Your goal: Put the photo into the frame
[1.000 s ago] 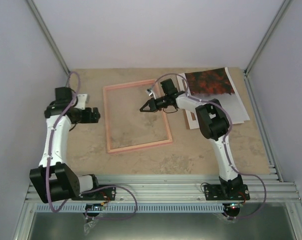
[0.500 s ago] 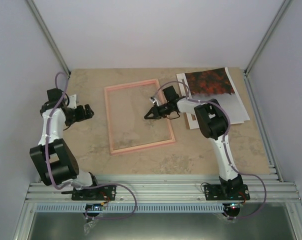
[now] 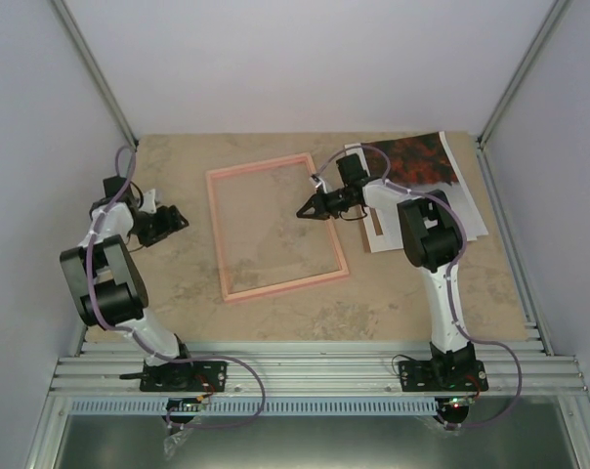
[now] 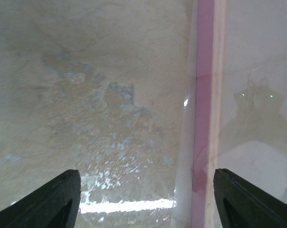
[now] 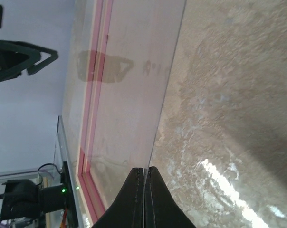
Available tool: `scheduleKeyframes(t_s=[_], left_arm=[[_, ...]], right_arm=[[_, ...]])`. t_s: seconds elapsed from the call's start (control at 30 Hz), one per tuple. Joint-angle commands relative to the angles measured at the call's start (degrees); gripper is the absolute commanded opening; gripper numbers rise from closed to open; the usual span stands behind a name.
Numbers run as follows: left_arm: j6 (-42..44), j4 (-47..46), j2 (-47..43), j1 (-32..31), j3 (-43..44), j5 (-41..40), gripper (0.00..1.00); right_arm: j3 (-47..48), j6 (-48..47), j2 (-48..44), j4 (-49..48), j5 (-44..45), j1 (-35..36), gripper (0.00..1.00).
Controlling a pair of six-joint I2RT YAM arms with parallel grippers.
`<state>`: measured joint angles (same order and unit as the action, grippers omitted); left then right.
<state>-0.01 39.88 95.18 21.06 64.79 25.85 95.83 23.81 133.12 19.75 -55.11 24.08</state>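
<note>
Lying flat near the middle of the table (image 3: pixel 393 293), the pink frame (image 3: pixel 285 284) sits slightly askew, with only the tabletop showing inside its border. The photo (image 3: pixel 412 159) is outside the frame, well to its right at the far right of the table, picture side up on top of some white sheets (image 3: pixel 468 210) and partly hidden by the right arm. The right gripper (image 3: pixel 306 209) is at the frame's right rail with its fingers clenched together. From the right wrist, the edge of a clear pane (image 5: pixel 129 95) runs straight into the closed tips (image 5: pixel 145 175), but I cannot tell whether they actually pinch it. The left gripper (image 3: pixel 177 217) is off to the left of the frame, apart from it, its fingers (image 4: pixel 53 199) spread wide with nothing between them.
</note>
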Motion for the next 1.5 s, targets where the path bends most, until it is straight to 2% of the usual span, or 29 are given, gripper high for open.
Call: scheduleKeyframes(t_s=[0.0, 0.07, 0.27, 1.07, 1.47], left_arm=[[-2.5, -2.2, 4.3, 0.2, 1.4, 6.8, 0.74], [-2.8, -3.1, 5.4, 0.2, 0.7, 8.2, 0.7], [-4.6, -6.6, 5.5, 0.2, -3.4, 8.9, 0.67], [-5.5, -7.2, 10.0, -0.9, -1.7, 6.8, 0.63], [-5.9, -8.0, 10.6, -2.7, -1.7, 6.5, 0.63]], right_arm=[[-0.5, -2.0, -1.5, 4.4, -5.1, -0.2, 0.01], [0.6, -5.7, -1.1, 9.2, -6.4, -0.2, 0.01], [0.9, -11.5, -2.3, 16.0, -5.4, -0.3, 0.01], [-2.4, -12.8, -8.0, 19.1, 0.1, -1.9, 0.01], [-1.9, -15.0, -5.8, 20.2, 3.5, -2.9, 0.01]])
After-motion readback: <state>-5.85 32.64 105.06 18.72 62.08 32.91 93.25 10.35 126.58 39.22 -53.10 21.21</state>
